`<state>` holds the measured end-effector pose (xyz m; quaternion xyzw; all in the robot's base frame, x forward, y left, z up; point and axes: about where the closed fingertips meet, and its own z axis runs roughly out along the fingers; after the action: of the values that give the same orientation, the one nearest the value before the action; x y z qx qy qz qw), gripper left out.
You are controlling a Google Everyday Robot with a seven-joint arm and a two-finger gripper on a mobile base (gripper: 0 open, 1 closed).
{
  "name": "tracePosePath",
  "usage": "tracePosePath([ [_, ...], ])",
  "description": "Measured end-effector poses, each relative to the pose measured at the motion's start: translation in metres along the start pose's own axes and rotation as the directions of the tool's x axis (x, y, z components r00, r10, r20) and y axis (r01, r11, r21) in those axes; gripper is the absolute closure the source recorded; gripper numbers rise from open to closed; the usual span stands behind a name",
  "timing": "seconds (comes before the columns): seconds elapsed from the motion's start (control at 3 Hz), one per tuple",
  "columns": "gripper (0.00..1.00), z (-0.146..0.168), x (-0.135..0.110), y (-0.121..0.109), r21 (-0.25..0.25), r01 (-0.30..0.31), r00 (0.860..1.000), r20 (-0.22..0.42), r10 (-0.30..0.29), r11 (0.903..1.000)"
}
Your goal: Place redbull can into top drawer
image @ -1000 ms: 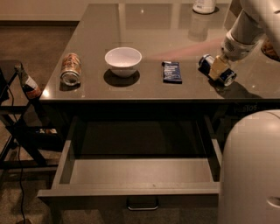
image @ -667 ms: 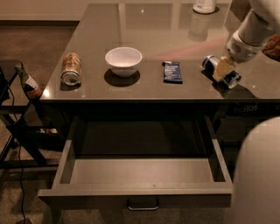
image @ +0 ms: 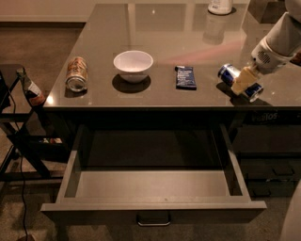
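Note:
The redbull can (image: 228,73) lies on its side at the right end of the grey counter (image: 169,33). My gripper (image: 241,81) reaches in from the upper right and is shut across the can's middle, with a pale finger (image: 240,82) over its front. The can sits at or just above the counter surface. The top drawer (image: 153,207) is pulled open below the counter's front edge. Its inside is empty, and its metal handle (image: 153,220) is at the centre of the front.
On the counter stand a white bowl (image: 133,63), a flat dark-blue packet (image: 186,76) and an orange-brown can on its side (image: 76,74). A white container (image: 220,5) is at the back. A dark folding frame (image: 21,117) stands left. Smaller dark drawers (image: 270,155) are at right.
My gripper and the redbull can have shifted slightly right and toward the counter's front edge. The white robot body at lower right has dropped almost out of view.

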<state>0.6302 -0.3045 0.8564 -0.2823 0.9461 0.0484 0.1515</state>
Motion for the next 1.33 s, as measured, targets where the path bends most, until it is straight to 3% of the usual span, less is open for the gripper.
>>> tracePosePath([
  [0.67, 1.00, -0.008, 0.007, 0.008, -0.015, 0.015, 1.000, 0.018, -0.015, 0.9998],
  [1.0, 1.00, -0.026, 0.050, 0.054, -0.035, 0.049, 0.999, -0.001, -0.049, 0.9982],
  [1.33, 1.00, -0.026, 0.050, 0.054, -0.035, 0.049, 0.999, -0.001, -0.049, 0.9982],
])
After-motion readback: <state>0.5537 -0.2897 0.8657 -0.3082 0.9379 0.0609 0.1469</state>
